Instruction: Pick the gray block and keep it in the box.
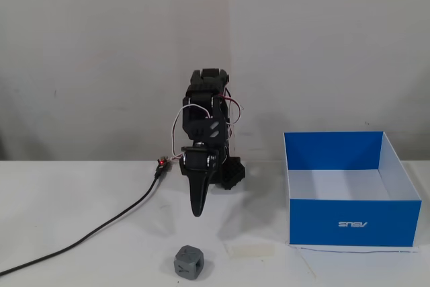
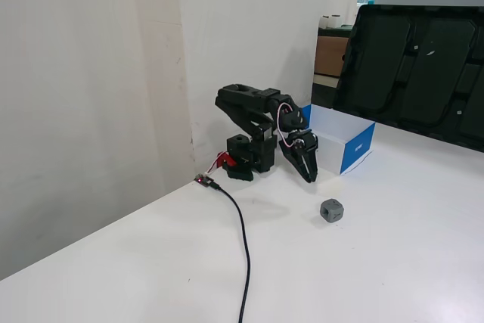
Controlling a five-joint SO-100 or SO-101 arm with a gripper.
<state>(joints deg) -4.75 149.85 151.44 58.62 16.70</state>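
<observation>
My black two-finger tool (image 1: 196,212) (image 2: 310,178) hung above the white surface (image 1: 80,233) (image 2: 393,262) with its fingers pressed together, holding nothing — pointing down. The small matte gray cube with bevelled corners (image 1: 189,261) (image 2: 331,210) sat on the surface, apart from the tool — outside the large blue cardboard box with white inside (image 1: 353,222) (image 2: 357,149)

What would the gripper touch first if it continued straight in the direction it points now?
Probably the bare table. The gripper points steeply down and hangs short of the gray block, which lies farther out. In the front fixed view they nearly line up, so depth is unclear.
</observation>
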